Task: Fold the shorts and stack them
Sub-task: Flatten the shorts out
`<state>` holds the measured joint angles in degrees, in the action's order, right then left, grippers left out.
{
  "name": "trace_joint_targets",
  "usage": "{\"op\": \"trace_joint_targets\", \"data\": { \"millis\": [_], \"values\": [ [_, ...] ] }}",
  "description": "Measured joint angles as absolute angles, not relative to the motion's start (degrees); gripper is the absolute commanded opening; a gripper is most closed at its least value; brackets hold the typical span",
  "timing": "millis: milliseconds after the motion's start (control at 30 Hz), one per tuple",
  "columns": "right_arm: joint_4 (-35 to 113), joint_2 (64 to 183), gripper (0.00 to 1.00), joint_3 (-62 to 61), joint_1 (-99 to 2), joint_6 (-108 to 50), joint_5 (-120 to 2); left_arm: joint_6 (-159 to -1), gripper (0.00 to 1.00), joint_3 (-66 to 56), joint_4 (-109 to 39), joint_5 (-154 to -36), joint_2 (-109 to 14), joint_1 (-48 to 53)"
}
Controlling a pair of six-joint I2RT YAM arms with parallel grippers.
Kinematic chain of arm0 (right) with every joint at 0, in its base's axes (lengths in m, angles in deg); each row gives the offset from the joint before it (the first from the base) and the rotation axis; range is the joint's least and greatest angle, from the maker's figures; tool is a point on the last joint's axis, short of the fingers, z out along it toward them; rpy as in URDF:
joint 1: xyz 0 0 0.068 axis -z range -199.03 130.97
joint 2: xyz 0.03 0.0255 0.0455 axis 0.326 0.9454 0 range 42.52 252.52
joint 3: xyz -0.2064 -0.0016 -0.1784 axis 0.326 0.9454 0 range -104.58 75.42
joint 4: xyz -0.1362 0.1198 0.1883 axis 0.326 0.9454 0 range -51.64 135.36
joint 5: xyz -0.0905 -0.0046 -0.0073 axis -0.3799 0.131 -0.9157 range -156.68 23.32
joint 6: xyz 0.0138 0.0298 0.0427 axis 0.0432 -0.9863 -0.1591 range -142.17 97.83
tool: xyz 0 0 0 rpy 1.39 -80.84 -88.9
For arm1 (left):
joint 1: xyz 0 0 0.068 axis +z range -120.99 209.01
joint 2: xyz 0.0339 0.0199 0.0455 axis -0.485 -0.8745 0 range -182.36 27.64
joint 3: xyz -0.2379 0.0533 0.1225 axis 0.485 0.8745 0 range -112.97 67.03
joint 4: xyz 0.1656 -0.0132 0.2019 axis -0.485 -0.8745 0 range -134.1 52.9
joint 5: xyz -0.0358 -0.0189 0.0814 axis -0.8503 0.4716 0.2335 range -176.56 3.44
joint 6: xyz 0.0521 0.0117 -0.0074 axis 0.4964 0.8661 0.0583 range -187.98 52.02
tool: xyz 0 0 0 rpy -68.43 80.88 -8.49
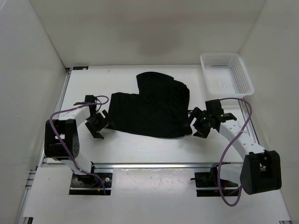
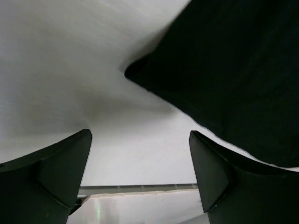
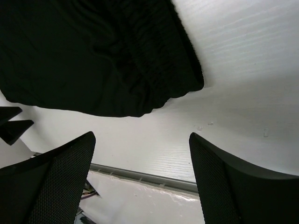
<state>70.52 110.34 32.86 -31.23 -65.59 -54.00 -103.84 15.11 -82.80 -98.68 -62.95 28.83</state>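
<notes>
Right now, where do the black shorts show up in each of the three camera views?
Top external: the shorts lie at the centre of the picture.
Left wrist: they fill the upper right, with one dark corner pointing left.
Right wrist: they fill the upper left.
Shared landmark: the metal rail, which runs below the shorts in every view.

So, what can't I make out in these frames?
Top view: the shorts are black on black, so fold layers and any drawstring are lost.
Left wrist view: only a corner of them shows; top and right edges cut the rest.
Right wrist view: top and left edges cut them off.
Top view: whether the right claw touches fabric; too dark, too small.
</notes>
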Motion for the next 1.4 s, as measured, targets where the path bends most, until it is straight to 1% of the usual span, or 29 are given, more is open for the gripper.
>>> {"op": "trace_joint_targets", "data": {
  "millis": [133,200,233,300,333,367,433,500,533,567,600,633,667,700,833,1167,1200,1233,1267,1333,1367,1400],
  "values": [
    [67.59,112.46,0.77,34.76,-31.15,-67.19,-52.95,-104.19,0.74,14.02,-81.88,-98.7,-66.64,28.83],
    [65.69,114.05,0.76,35.11,-31.15,-67.65,-52.73,-104.4,0.64,12.75,-81.88,-98.81,-68.1,28.85],
    [64.68,114.86,0.76,35.37,-31.15,-67.89,-52.71,-104.49,0.5,12.23,-81.7,-98.79,-68.72,28.85],
    [62.28,116.52,0.76,36.4,-31.15,-68.15,-52.62,-104.78,0.3,11.42,-81.09,-98.57,-70.01,28.87],
    [61.3,117.31,0.76,37.03,-31.15,-68.26,-52.62,-104.82,0.22,11.16,-80.92,-98.64,-70.57,28.89],
    [60.14,118.29,0.75,37.82,-31.15,-68.35,-52.6,-104.86,0.1,11.02,-80.78,-98.66,-70.92,28.92],
    [58.35,120.32,0.73,38.89,-31.15,-68.52,-52.57,-104.93,0.1,10.92,-80.46,-98.7,-71.21,28.92],
    [56.77,122.6,0.65,38.95,-31.15,-69.07,-51.74,-104.89,0.1,10.83,-80.35,-98.84,-71.27,28.92],
    [56.05,123.3,0.59,38.63,-31.21,-69.27,-51.74,-104.91,0.1,10.81,-80.33,-98.84,-71.25,28.92],
    [55.37,124.08,0.49,38.12,-31.41,-69.24,-52.05,-104.91,0.1,10.81,-80.33,-98.84,-71.16,28.92],
    [54.78,124.98,0.27,37.62,-31.54,-68.98,-52.55,-104.91,0.1,10.76,-80.24,-98.79,-71.08,28.92],
    [54.46,125.99,0.15,36.88,-31.65,-68.72,-53.32,-104.89,0.1,10.7,-80.04,-98.66,-70.97,28.92],
    [54.54,126.88,0.05,35.92,-31.8,-68.28,-53.89,-104.89,0.1,10.54,-79.93,-98.59,-70.77,28.92],
    [55.02,127.62,0.0,34.63,-31.89,-67.91,-54.72,-104.89,0.1,10.26,-79.98,-98.51,-70.44,28.92],
    [56.86,128.06,0.0,28.09,-31.91,-65.75,-57.54,-104.86,0.1,6.24,-81.24,-98.51,-67.93,28.92],
    [65.97,122.58,0.0,10.26,-31.91,-57.79,-60.79,-104.62,0.1,-13.52,-86.14,-98.11,-58.42,31.56],
    [66.48,122.12,0.0,8.97,-31.96,-57.18,-60.92,-104.62,0.12,-14.57,-86.42,-98.03,-57.15,31.8],
    [66.96,121.66,0.0,8.18,-32.09,-56.54,-60.99,-104.62,0.15,-15.14,-86.45,-97.92,-56.02,31.8],
    [67.44,121.29,0.0,7.76,-32.2,-56.11,-61.03,-104.49,0.22,-15.18,-86.58,-97.85,-54.88,31.52],
    [68.33,121.0,0.0,7.85,-32.24,-55.54,-61.27,-104.1,0.3,-14.24,-86.86,-97.72,-53.85,30.16],
    [68.71,121.0,0.0,8.24,-32.28,-55.3,-61.45,-103.95,0.38,-12.89,-86.6,-97.68,-53.61,29.05],
    [68.86,121.0,0.0,9.01,-32.31,-55.04,-61.6,-103.66,0.57,-11.07,-86.45,-97.7,-53.55,27.89]
  ]
}}
